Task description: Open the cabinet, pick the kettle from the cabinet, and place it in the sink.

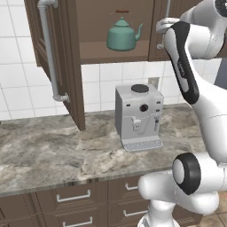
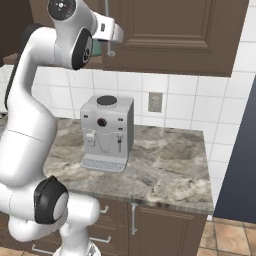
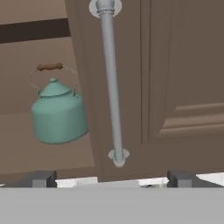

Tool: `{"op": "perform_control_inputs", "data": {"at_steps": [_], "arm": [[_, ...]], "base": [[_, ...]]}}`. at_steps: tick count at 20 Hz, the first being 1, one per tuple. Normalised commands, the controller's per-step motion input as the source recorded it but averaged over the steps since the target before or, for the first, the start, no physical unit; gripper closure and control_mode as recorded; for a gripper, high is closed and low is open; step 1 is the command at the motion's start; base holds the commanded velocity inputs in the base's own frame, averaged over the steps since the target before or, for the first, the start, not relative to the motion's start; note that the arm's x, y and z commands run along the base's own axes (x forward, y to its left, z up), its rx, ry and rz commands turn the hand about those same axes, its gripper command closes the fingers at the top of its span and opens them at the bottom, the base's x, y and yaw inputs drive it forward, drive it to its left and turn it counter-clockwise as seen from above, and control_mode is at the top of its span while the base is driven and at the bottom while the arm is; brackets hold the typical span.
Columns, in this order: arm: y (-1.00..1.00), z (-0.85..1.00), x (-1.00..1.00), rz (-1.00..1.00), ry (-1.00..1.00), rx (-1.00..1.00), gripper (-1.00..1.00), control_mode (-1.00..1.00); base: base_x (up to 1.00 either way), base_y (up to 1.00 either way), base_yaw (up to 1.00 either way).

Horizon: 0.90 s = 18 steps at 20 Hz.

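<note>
The teal kettle stands upright on the shelf of the dark brown cabinet. The cabinet's left door is swung open; its right door is shut. My gripper is open with nothing between its fingers. It is raised in front of the shut door's silver bar handle, to the right of the kettle and apart from it. The arm hides most of the kettle in the right base view. The sink is out of view.
A grey boxy coffee machine stands on the marbled counter below the cabinet. The open door's long handle juts out over the counter at the left. Brown drawers run under the counter edge.
</note>
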Motion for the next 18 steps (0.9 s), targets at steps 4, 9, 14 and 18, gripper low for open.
{"op": "perform_control_inputs", "data": {"at_steps": [4, 9, 14, 18], "arm": [[-0.04, 0.01, 0.47, 0.00, 0.00, 0.00, -1.00, -1.00], [-0.03, 0.00, 0.48, 0.00, 0.00, 0.00, -1.00, -1.00], [-0.01, 0.00, 0.48, 0.00, 0.00, 0.00, -1.00, -1.00], [0.00, 0.00, 0.46, 0.00, 0.00, 0.00, -1.00, -1.00]], "base": [[0.00, 0.00, 0.00], [0.00, 0.00, 0.00], [0.00, 0.00, 0.00], [0.00, 0.00, 0.00]]}}
